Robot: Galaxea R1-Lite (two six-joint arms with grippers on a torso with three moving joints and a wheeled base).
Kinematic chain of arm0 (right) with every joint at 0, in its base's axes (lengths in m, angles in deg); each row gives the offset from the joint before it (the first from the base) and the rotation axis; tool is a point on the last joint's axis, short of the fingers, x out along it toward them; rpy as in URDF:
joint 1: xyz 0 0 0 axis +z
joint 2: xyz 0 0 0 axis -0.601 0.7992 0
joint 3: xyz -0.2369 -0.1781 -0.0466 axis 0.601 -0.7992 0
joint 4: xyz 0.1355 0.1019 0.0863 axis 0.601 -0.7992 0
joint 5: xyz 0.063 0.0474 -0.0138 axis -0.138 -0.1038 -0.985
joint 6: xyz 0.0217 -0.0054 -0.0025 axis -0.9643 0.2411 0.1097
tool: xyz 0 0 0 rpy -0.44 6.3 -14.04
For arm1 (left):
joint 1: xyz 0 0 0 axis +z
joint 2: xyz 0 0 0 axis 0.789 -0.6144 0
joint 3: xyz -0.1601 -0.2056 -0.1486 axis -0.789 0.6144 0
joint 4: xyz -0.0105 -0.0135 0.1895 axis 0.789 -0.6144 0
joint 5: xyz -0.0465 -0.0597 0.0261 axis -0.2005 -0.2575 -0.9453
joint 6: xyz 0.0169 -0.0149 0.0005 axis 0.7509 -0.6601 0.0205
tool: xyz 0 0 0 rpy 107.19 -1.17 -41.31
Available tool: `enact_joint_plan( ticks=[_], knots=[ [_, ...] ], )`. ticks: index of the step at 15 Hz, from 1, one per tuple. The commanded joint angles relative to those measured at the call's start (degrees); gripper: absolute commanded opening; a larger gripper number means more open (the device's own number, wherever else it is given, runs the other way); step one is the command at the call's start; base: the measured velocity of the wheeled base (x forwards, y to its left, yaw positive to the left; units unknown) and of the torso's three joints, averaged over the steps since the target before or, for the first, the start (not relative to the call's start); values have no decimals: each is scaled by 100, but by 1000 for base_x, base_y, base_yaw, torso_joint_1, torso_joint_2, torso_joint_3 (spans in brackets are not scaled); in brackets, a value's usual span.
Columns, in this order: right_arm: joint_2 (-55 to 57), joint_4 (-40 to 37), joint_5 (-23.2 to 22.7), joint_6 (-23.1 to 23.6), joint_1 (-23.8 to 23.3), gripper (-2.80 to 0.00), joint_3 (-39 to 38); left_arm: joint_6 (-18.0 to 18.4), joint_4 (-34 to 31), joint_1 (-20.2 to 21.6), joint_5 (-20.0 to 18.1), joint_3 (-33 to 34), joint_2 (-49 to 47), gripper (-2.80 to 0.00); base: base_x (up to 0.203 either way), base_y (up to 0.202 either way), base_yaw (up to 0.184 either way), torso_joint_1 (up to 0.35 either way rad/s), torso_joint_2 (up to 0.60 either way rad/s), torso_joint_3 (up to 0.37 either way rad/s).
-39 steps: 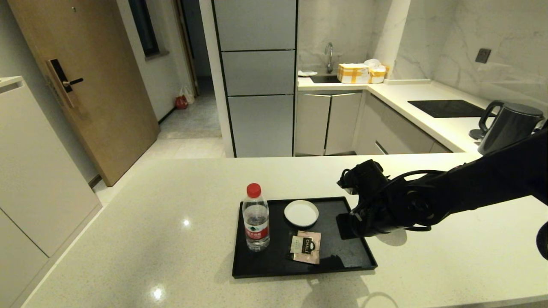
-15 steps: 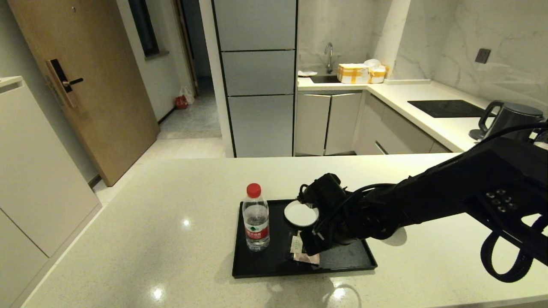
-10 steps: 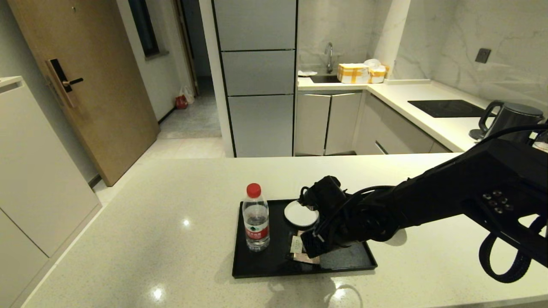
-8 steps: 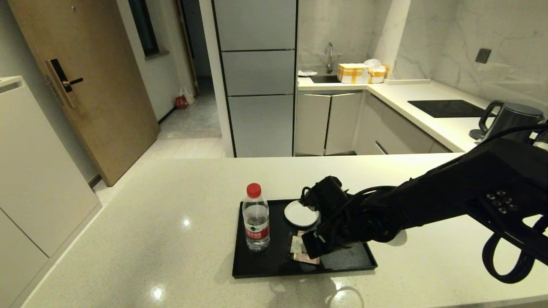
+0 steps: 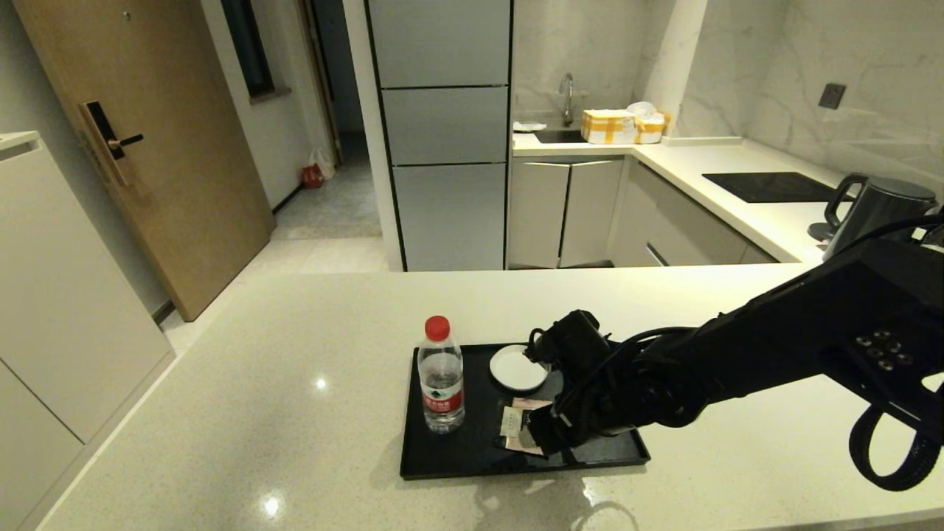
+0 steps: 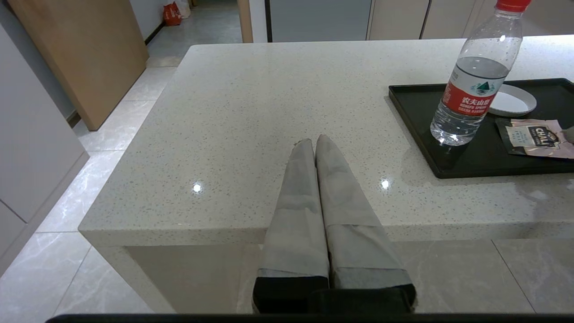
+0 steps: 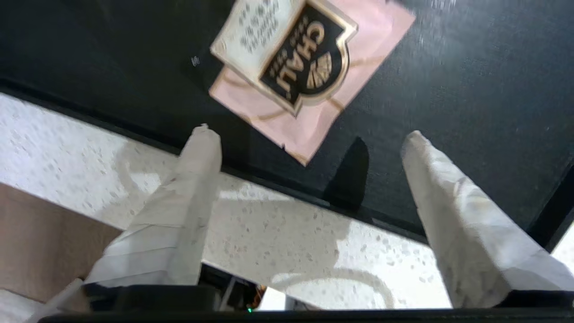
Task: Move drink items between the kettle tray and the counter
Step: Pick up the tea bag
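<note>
Right wrist view: your right gripper (image 7: 305, 134) hangs w/ jaws spread just over the tea sachet (image 7: 291, 76) – flat on the kettle tray (image 5: 450, 461), so probably lining up a pinch. Left gripper (image 6: 316, 143) parked, jaws together.

In the head view the right gripper (image 5: 544, 436) covers the right half of the sachet (image 5: 514, 428), and its fingers cannot be made out against the black tray (image 5: 442, 461). The arm also hides part of the dish (image 5: 517, 369) rim and the tray's right side. The kettle (image 5: 877, 210) is partly behind the arm. In the left wrist view the sachet, tray and bottle (image 6: 473, 85) cap are cut off by the frame edge. The sachet's small print is probably unreadable.
</note>
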Motion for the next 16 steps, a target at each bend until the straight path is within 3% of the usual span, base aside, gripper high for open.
enact_joint_plan(
  ticks=[1, 11, 16],
  knots=[
    [83, 196, 1, -24, 5, 0, 27, 3, 1, 0, 0, 0, 11, -280, 0, 0, 0, 0, 0, 0],
    [-61, 255, -16, -368, -13, 0, -254, 3, 1, 0, 0, 9, 11, -280, 0, 0, 0, 0, 0, 0],
    [174, 706, -31, -397, -13, 0, -186, 3, 1, 0, 0, 9, 11, -280, 0, 0, 0, 0, 0, 0]
  ],
)
